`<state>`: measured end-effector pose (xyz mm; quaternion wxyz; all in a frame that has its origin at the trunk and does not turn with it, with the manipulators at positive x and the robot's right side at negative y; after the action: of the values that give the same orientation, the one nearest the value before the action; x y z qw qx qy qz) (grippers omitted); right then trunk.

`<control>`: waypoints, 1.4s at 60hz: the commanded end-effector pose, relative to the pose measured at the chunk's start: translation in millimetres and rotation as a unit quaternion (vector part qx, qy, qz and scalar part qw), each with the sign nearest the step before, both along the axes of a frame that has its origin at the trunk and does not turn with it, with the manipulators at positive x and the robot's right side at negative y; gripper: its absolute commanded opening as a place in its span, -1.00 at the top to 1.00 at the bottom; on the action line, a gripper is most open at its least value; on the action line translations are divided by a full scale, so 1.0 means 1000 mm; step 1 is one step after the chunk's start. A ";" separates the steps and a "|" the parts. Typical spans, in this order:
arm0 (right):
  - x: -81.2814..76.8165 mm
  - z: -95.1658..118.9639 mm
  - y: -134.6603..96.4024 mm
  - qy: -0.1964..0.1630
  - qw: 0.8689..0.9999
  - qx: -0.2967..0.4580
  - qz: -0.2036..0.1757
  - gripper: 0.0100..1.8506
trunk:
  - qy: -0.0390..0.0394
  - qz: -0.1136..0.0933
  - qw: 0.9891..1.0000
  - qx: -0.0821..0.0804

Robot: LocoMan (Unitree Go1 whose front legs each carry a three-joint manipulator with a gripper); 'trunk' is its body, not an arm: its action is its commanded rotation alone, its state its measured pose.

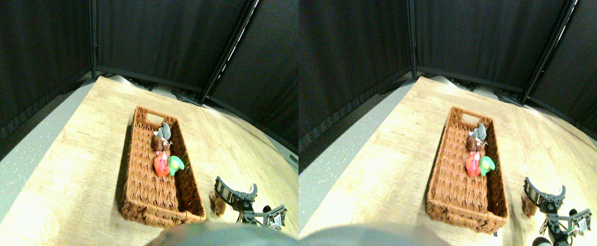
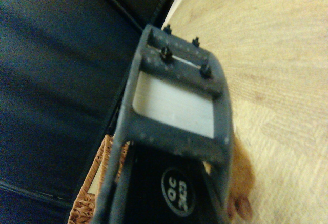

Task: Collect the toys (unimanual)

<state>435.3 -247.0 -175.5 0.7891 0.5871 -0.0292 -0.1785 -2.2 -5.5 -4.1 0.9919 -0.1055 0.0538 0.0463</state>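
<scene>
I see the black two-jaw right gripper at lower right, jaws spread wide, beside a small brown plush toy. Mid-frame, the long woven wicker basket holds grey, brown, red-pink and green plush toys.

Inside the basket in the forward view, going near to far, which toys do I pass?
In the basket: red-pink toy → brown toy → grey toy. The green toy sits level with the red-pink one, so its rank is unclear.
</scene>
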 end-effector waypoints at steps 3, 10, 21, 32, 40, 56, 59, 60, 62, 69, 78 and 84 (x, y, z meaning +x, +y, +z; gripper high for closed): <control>-0.003 -0.003 -0.002 -0.014 1.000 0.017 -0.016 0.03 | 0.007 0.001 1.000 -0.011; -0.005 -0.019 -0.005 -0.008 0.999 0.029 -0.037 0.02 | 0.009 0.005 1.000 -0.012; -0.003 -0.040 -0.011 0.008 0.997 0.042 -0.059 0.05 | 0.009 0.006 1.000 -0.013; 0.000 -0.056 -0.016 0.021 0.996 0.047 -0.072 0.08 | 0.012 0.007 1.000 -0.015; 0.003 -0.064 -0.017 0.029 0.995 0.051 -0.083 0.15 | 0.012 0.007 1.000 -0.015; 0.011 -0.069 -0.019 0.033 0.994 0.054 -0.094 0.40 | 0.012 0.007 1.000 -0.014; 0.012 -0.066 -0.019 0.033 0.993 0.051 -0.098 0.66 | 0.012 0.007 1.000 -0.014; 0.012 -0.065 -0.018 0.032 0.993 0.049 -0.107 0.81 | 0.012 0.007 1.000 -0.014; 0.012 -0.064 -0.018 0.031 0.992 0.041 -0.117 0.93 | 0.011 0.008 1.000 -0.014; 0.014 -0.058 -0.017 0.027 0.989 0.035 -0.139 0.95 | 0.010 0.007 1.000 -0.014; 0.018 -0.049 -0.014 0.014 0.991 0.031 -0.131 0.95 | 0.008 0.008 1.000 -0.014; 0.020 -0.041 -0.011 0.011 0.996 0.014 -0.092 0.95 | 0.006 0.008 1.000 -0.015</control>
<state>451.6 -261.4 -228.3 0.7455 0.5933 -0.0698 -0.2957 -4.1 -4.3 -3.9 0.9913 -0.1096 0.0534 0.0505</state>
